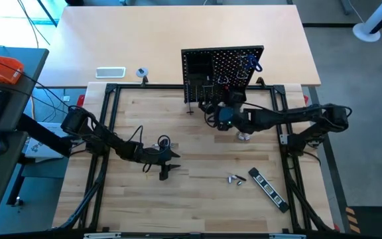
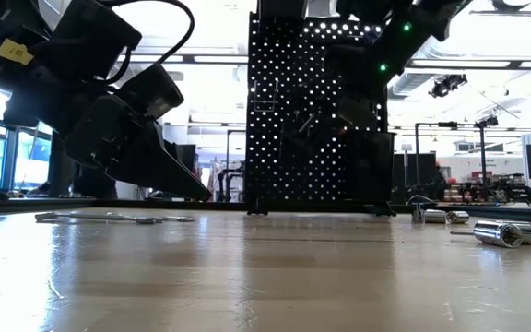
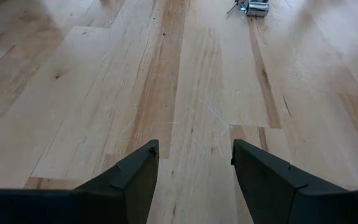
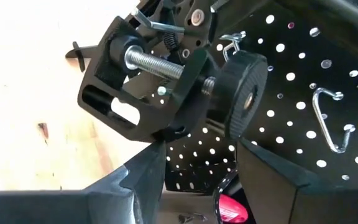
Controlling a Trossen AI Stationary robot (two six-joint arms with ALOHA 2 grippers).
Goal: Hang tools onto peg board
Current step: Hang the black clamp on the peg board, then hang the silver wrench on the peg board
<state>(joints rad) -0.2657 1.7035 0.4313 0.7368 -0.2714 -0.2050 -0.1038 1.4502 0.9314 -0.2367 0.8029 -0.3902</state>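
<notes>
Bare table [image 1: 197, 199] ahead of left claw [image 3: 194, 165]; clamp [image 4: 160, 87] blocks right claw [image 4: 197, 168].

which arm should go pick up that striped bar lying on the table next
Probably the right. The striped bar lies on the table's right side, below the right arm's base, while the right gripper is open at the peg board, beside the clamp. The open left gripper hovers farther away, mid-left.

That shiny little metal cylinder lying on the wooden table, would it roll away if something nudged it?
Probably: the small shiny metal cylinder lies on its round side on the smooth wooden table. It looks solid, so likely stiff and heavy for its size, perhaps slippery to pinch.
</notes>
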